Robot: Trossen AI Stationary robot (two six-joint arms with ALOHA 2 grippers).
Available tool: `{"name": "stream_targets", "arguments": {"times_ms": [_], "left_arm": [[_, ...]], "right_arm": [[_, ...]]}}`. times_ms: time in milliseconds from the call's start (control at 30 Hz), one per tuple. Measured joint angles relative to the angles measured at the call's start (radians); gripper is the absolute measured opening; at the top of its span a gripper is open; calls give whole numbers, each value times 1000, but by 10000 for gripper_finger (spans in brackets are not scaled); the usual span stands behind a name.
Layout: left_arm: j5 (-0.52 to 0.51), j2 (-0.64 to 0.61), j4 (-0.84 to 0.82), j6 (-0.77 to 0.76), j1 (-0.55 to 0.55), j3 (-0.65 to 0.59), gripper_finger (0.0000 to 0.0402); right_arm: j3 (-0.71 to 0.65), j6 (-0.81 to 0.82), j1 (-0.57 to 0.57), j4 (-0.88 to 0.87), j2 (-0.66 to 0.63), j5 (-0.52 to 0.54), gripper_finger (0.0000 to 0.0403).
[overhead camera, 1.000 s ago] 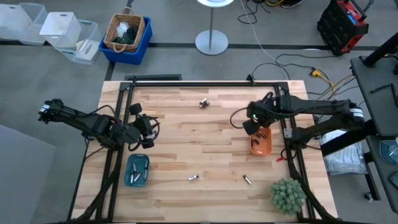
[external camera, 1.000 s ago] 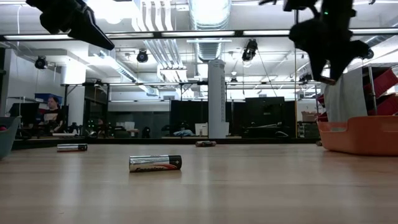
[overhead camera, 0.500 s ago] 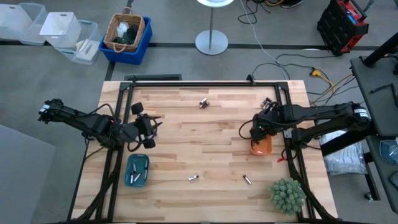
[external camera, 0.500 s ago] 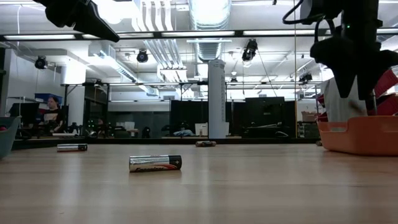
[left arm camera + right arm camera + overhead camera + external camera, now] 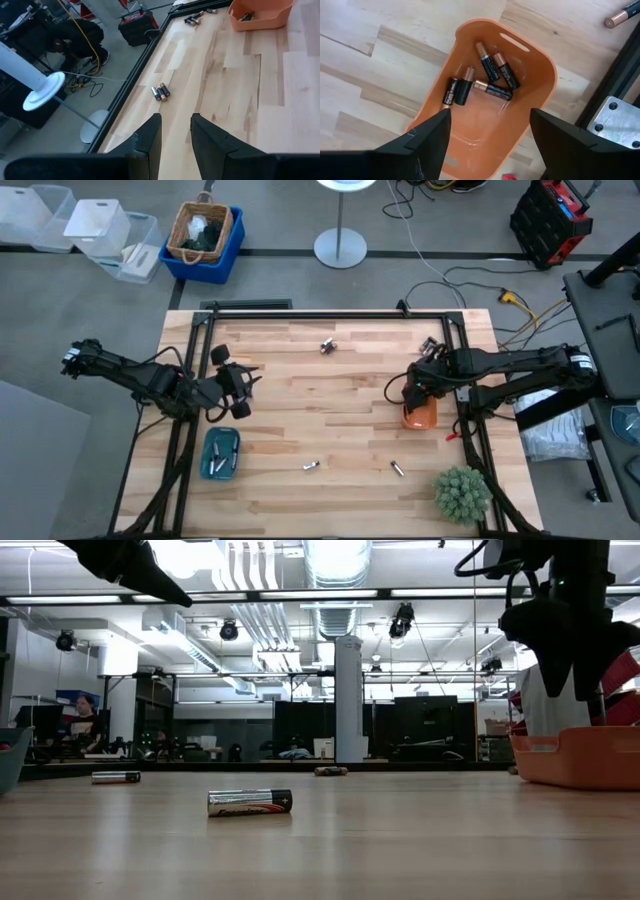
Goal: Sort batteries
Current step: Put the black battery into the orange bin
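Landmark: I place everything off the orange tray (image 5: 420, 415), which sits at the right edge of the surface (image 5: 330, 450).
Right hand: my right hand (image 5: 415, 387) hangs directly over the orange tray, fingers spread wide and grasping nothing, as the right wrist view shows.
Left hand: my left hand (image 5: 238, 390) waits well apart from the orange tray, across the surface, raised above the boards beside the teal tray (image 5: 220, 454); its fingers stand a little apart with nothing between them.
Done: five batteries (image 5: 487, 76) lie inside the orange tray, and a few more rest in the teal tray.
Left: a small cluster (image 5: 327, 346) lies at the far edge, well apart from the orange tray; two loose ones (image 5: 311, 466) (image 5: 397, 469) lie toward the near edge; about four more (image 5: 431, 342) lie just beyond the orange tray by the frame rail.
Progress: I judge the sort roughly half finished.
Next: my guess is the right hand goes for the strays nearest its tray.
Writing: the battery closest in the low view (image 5: 249, 802) carries the name Energizer; no brand legible elsewhere.
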Motion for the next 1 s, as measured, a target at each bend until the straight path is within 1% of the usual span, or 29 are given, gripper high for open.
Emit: {"name": "stream_targets", "arguments": {"times_ms": [133,400,533,767,1000], "left_arm": [[0,0,0,-14,0,0,84],[1,0,0,-36,0,0,84],[1,3,0,-44,0,0,84],[1,53,-1,-64,0,0,84],[2,118,6,-86,0,0,84]], "right_arm": [[0,-20,0,25,0,6,253],[16,-113,-1,217,1,8,243],[43,-159,-3,278,9,18,242],[109,-268,-3,319,51,67,245],[205,-397,-27,319,141,90,240]]}}
